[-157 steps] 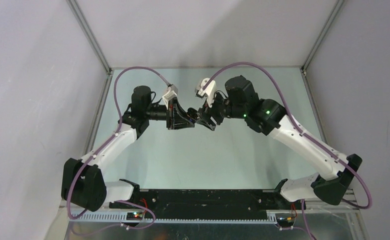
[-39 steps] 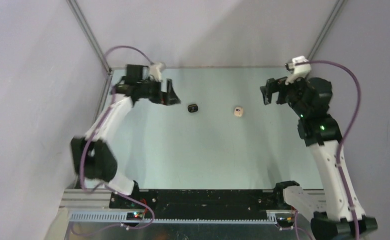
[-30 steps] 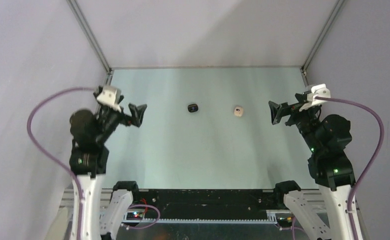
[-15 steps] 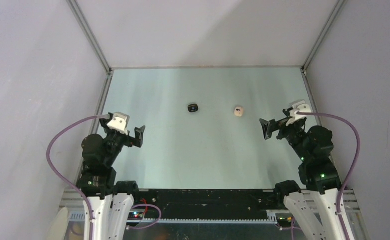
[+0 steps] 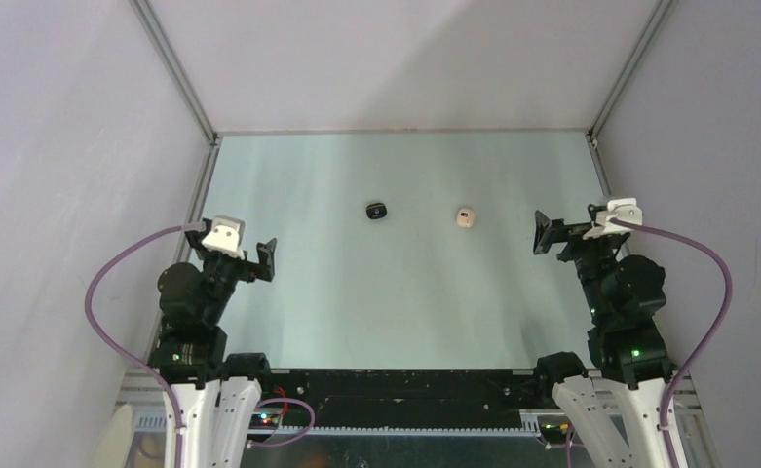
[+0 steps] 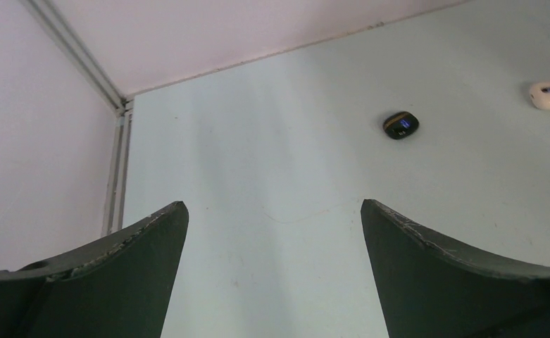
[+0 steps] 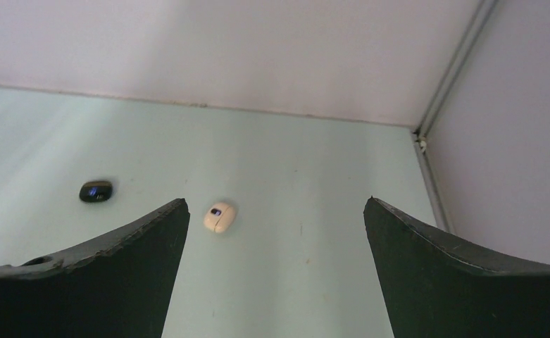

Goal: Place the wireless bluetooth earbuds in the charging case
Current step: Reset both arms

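Note:
Two small charging cases lie on the pale green table [image 5: 386, 292]. The black case [image 5: 376, 210] [image 6: 401, 124] [image 7: 96, 191] has a lit blue window. The cream-white case [image 5: 465, 216] [image 6: 548, 94] [image 7: 220, 216] has a seam across it. Both look closed. The wireless bluetooth earbuds are out of view. My left gripper [image 5: 264, 255] [image 6: 272, 203] hangs open and empty near the table's left side, well short of the black case. My right gripper [image 5: 544, 234] [image 7: 276, 200] is open and empty to the right of the cream case.
Grey walls enclose the table on the left, back and right, with metal rails along the left edge [image 5: 201, 185] and the right edge [image 5: 605, 185]. The arm bases and a black bar [image 5: 396, 385] sit at the near edge.
Both arms have drawn back from the cases toward the near sides of the table. In the last half second the right gripper shifted right and slightly farther back. The cases have not moved.

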{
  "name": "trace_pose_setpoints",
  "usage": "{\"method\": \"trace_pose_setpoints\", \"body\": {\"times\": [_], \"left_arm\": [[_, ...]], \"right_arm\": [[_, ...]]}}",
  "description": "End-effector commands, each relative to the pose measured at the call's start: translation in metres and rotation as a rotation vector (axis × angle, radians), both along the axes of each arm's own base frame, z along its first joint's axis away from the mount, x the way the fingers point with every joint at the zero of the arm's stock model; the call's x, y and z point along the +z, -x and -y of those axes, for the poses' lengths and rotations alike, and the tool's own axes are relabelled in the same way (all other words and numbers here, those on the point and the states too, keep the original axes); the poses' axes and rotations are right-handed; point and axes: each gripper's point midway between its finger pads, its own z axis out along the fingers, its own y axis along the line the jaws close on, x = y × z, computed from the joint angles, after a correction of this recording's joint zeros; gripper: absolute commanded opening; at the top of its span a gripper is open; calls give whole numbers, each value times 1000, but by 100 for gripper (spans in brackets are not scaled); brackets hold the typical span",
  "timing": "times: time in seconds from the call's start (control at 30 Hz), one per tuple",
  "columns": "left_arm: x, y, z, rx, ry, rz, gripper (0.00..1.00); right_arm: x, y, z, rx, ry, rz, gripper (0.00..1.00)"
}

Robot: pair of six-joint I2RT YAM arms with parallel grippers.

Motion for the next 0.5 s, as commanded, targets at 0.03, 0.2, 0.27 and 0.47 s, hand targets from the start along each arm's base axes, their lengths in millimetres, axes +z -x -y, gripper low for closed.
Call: {"method": "trace_pose_setpoints", "body": {"times": [0.03,0.2,0.27,0.47], "left_arm": [[51,4,-37,241,100,142,100],[68,11,-66,418,153,202,99],[70,12,-69,436,160,209,100],[71,12,-71,443,163,215,99]], "right_arm": [[47,15,25,-127,-74,108,99],[43,15,27,-133,-39,93,99],[42,15,28,-138,-23,88,99],[41,15,35,-179,-18,98,99]]}}
